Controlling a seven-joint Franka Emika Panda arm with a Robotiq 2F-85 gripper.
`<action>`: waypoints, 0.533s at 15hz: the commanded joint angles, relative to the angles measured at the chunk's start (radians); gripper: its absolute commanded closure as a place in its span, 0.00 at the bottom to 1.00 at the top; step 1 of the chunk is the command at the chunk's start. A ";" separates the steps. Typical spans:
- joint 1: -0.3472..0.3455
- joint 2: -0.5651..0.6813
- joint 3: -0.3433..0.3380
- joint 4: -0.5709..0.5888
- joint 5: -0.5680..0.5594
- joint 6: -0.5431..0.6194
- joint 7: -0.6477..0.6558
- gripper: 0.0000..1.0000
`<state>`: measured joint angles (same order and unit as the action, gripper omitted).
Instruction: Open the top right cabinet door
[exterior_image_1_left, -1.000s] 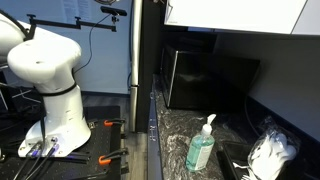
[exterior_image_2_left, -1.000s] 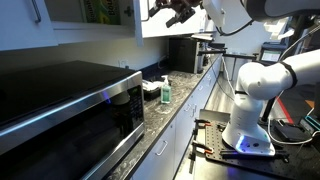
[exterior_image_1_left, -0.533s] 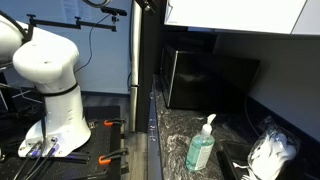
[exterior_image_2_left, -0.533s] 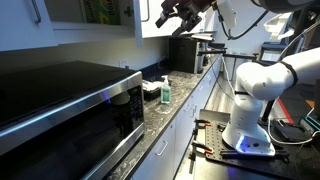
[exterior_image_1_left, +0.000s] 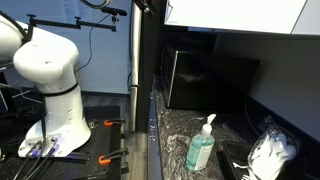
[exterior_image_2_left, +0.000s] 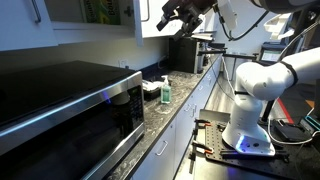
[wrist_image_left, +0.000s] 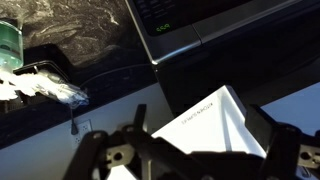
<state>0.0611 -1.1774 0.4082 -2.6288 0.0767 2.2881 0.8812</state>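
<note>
The top right cabinet door (exterior_image_1_left: 240, 14) is a plain white panel above the counter; it also shows in an exterior view (exterior_image_2_left: 150, 24). My gripper (exterior_image_2_left: 178, 14) is up at the door's lower corner, and only its tip shows at the top edge in an exterior view (exterior_image_1_left: 145, 5). In the wrist view the gripper (wrist_image_left: 190, 152) is open, with a dark finger on each side of the door's white corner (wrist_image_left: 215, 115). I cannot tell whether the fingers touch the panel.
A glossy black box (exterior_image_1_left: 208, 80) stands on the dark stone counter (exterior_image_1_left: 175, 135) under the door, beside a tall dark panel (exterior_image_1_left: 146, 60). A green soap bottle (exterior_image_1_left: 202, 146) and a white crumpled bag (exterior_image_1_left: 270, 155) sit on the counter. A steel oven (exterior_image_2_left: 70, 100) fills the foreground.
Over the last second the gripper has shifted towards the cabinet door's lower corner. It is still moving. The door has not visibly moved.
</note>
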 joint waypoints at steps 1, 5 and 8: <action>0.057 -0.046 -0.023 -0.012 0.049 -0.090 -0.032 0.00; 0.080 -0.145 -0.003 -0.011 0.076 -0.272 0.001 0.00; 0.074 -0.237 -0.012 -0.030 0.091 -0.381 0.006 0.00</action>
<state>0.1392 -1.3197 0.4023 -2.6320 0.1385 1.9914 0.8740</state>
